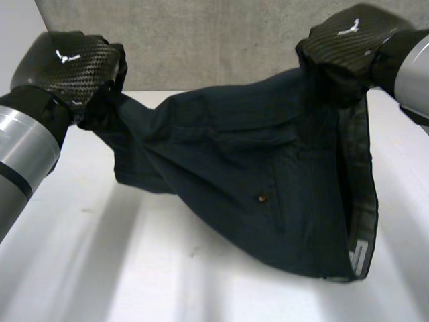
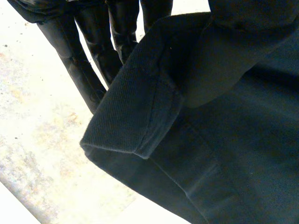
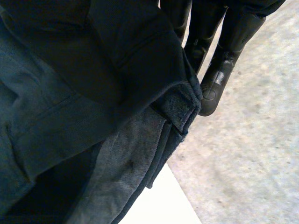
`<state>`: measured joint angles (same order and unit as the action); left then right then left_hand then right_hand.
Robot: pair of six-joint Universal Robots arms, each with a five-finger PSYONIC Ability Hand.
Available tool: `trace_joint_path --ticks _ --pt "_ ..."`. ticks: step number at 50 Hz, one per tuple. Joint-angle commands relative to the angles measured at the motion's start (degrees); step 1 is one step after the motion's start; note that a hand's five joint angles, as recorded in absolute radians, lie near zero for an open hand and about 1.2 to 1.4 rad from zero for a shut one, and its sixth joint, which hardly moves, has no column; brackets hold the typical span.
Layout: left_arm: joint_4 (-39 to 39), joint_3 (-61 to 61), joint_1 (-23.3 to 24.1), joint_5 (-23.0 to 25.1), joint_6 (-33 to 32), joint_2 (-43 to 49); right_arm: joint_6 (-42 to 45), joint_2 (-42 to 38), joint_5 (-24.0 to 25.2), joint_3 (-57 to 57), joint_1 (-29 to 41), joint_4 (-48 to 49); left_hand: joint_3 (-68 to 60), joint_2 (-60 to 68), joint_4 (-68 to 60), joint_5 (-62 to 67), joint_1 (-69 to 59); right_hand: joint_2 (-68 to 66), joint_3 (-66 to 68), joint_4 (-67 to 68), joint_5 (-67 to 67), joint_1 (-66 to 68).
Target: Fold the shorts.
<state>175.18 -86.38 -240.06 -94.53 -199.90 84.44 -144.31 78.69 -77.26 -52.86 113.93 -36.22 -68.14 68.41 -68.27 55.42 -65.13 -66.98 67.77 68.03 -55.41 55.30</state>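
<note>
While the left hand (image 1: 74, 64) pinches a leg hem (image 2: 135, 116) and the right hand (image 1: 348, 40) pinches the waistband (image 3: 177, 109), the shorts (image 1: 255, 181) hang between them over the tabletop (image 1: 100, 268). Folding's barely started, I'd say.

No readable text. The left hand (image 1: 70, 64) and right hand (image 1: 348, 43) each carry a white logo mark (image 1: 348, 29), no letters. On the shorts (image 1: 255, 168), the waistband tag (image 1: 358, 255) is illegible.

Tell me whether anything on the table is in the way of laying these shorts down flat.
Nothing visible does. The left hand holds a leg hem and the right hand the waistband end of the shorts, which hang between them over the white table. No other object shows on it; under the cloth is hidden.
</note>
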Motion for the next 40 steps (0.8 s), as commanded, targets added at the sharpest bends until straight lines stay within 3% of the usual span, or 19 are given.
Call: trace_joint_path --ticks 1,3,4,5,6,7,8,11,13,19,24,30,34,40 --pt "0.87 -3.62 -0.06 1.01 -0.14 8.97 1.04 -11.0 1.85 0.04 -0.2 -0.34 -11.86 11.59 -11.73 14.58 -14.87 -13.02 12.23 11.97 -14.59 24.7" --pt "1.13 -3.09 -0.06 0.49 -0.23 14.93 0.96 -16.8 1.41 0.74 -0.12 -0.34 -11.86 11.59 -11.73 14.58 -14.87 -13.02 12.23 11.97 -14.59 24.7" --pt "1.13 -2.74 -0.06 0.4 -0.14 16.88 0.87 -18.56 1.24 1.0 -0.12 -0.34 -11.86 11.59 -11.73 14.58 -14.87 -3.92 3.13 2.87 -5.49 15.6" --pt "1.13 -2.22 -0.06 0.4 -0.14 18.73 0.78 -20.32 0.8 1.35 -0.12 -0.34 -11.86 11.59 -11.73 14.58 -14.87 8.5 -9.29 -9.55 6.93 3.19" --pt "1.13 -0.73 0.03 0.4 -0.05 22.66 0.52 -23.55 -0.77 2.66 -0.2 -0.25 -9.88 9.61 -9.75 12.6 -12.9 38.93 -39.72 -39.98 37.36 -27.25" --pt "1.13 -0.02 0.11 0.22 -0.05 24.09 0.43 -24.89 -2.09 3.46 -0.2 -0.34 -9.03 8.76 -8.9 11.75 -12.04 52.56 -53.35 -53.61 50.99 -40.87" --pt "1.13 0.94 0.29 0.05 -0.05 25.85 0.25 -25.6 -3.41 4.16 -0.12 -0.34 -8.85 8.59 -8.72 11.57 -11.87 56.98 -57.77 -58.03 55.41 -45.3" --pt "0.87 3.23 0.29 -0.92 0.3 29.73 -3.85 -25.53 -9.99 4.61 0.76 0.62 -8.85 8.58 -8.72 11.57 -11.87 56.98 -57.77 -58.03 55.41 -45.3" --pt "0.78 3.85 0.11 -1.97 0.56 30.96 -6.94 -24.21 -9.84 2.6 0.85 1.24 -8.85 8.58 -8.72 11.57 -11.87 56.98 -57.77 -58.03 55.41 -45.3" --pt "1.04 2.54 0.38 -2.42 0.74 29.83 -15.47 -10.35 1.73 -13.28 0.15 5.98 -8.68 8.42 -8.55 11.4 -11.7 56.98 -57.77 -58.03 55.41 -45.3" --pt "1.39 0.43 0.11 -2.15 0.83 26.57 -15.92 -4.87 3.79 -24.82 0.41 14.67 -8.18 7.91 -8.05 10.9 -11.2 54.06 -54.85 -55.11 52.49 -42.38" --pt "1.75 -1.24 0.2 -2.15 1.0 25.17 -16.18 -6.79 -1.39 -31.78 0.94 29.08 -8.35 8.08 -8.22 11.07 -11.36 52.02 -52.81 -53.07 50.45 -40.34" --pt "1.83 -3.09 0.38 -1.98 1.0 23.67 -16.71 -13.28 -3.85 -30.56 1.29 31.56 -8.51 8.25 -8.39 11.24 -11.53 52.19 -52.98 -53.24 50.62 -40.5" --pt "2.01 -5.46 0.47 -1.98 1.0 20.95 -21.53 -19.44 -3.77 -26.42 1.47 32.18 -8.35 8.08 -8.22 11.07 -11.36 52.36 -53.15 -53.41 50.79 -40.67"
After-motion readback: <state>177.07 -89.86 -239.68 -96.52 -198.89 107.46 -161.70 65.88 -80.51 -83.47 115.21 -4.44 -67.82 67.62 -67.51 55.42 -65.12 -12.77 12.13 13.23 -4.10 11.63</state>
